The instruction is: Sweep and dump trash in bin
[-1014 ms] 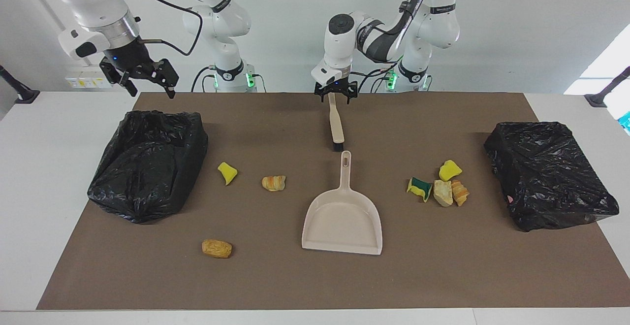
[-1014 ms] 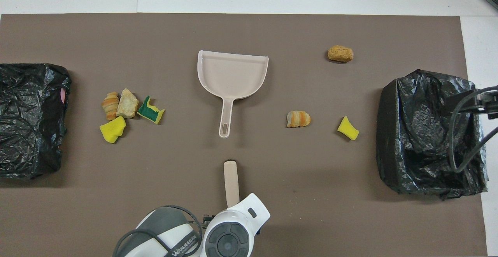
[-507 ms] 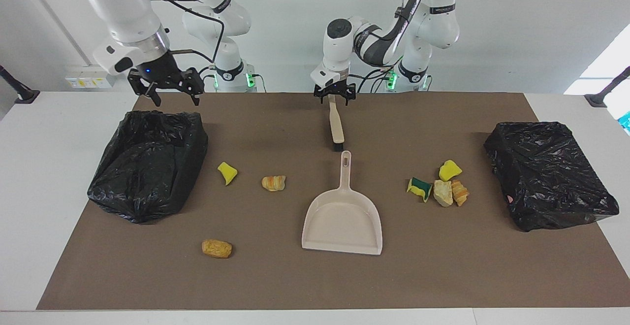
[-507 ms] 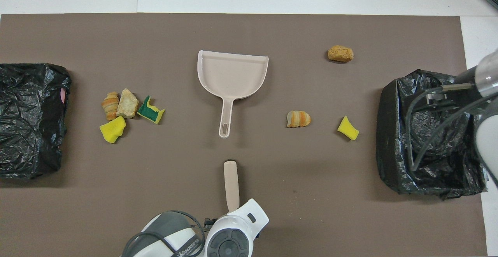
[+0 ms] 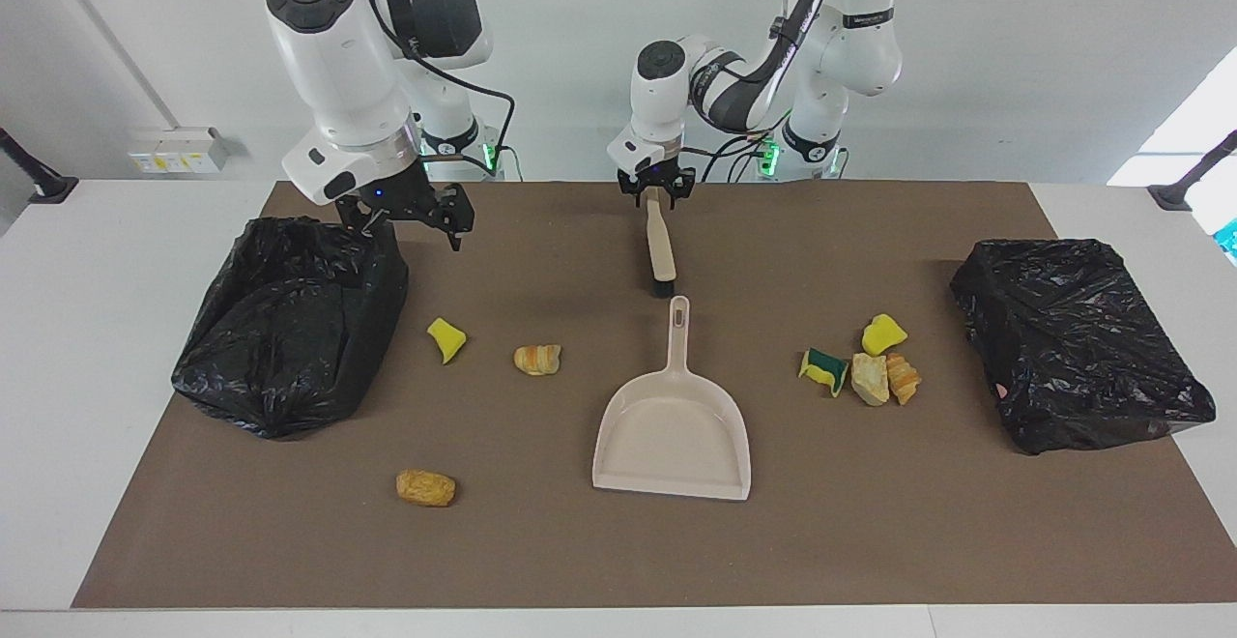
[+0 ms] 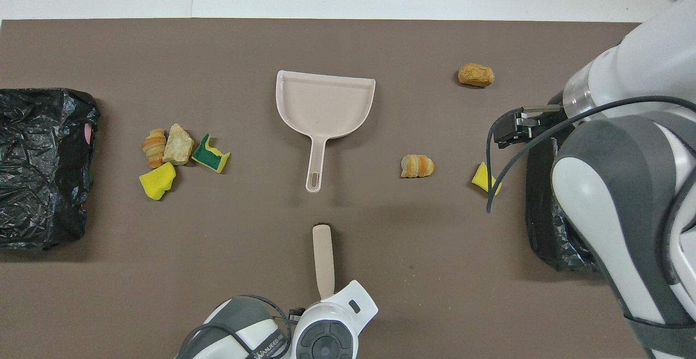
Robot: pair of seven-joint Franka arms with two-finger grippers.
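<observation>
The beige brush (image 5: 660,242) lies on the brown mat, bristles toward the beige dustpan (image 5: 674,425). My left gripper (image 5: 655,189) is down on the handle's robot-side end, fingers still part open around it, closing. Trash lies in two groups. A yellow sponge bit (image 5: 446,339), a bread-like lump (image 5: 537,359) and a brown lump (image 5: 425,488) lie toward the right arm's end. A green-yellow sponge (image 5: 823,369), a tan chunk (image 5: 870,379), another bread lump (image 5: 906,377) and a yellow sponge (image 5: 883,333) cluster toward the left arm's end. My right gripper (image 5: 411,219) hangs open beside the bin (image 5: 290,319).
A second black-bagged bin (image 5: 1078,343) stands at the left arm's end of the mat. In the overhead view the right arm (image 6: 625,147) covers most of the bin at its end. White table (image 5: 97,329) borders the mat.
The right arm swung down from above its bin to the bin's edge nearer the brush. The left gripper's fingers began to close on the brush handle. Trash, dustpan and brush stayed put.
</observation>
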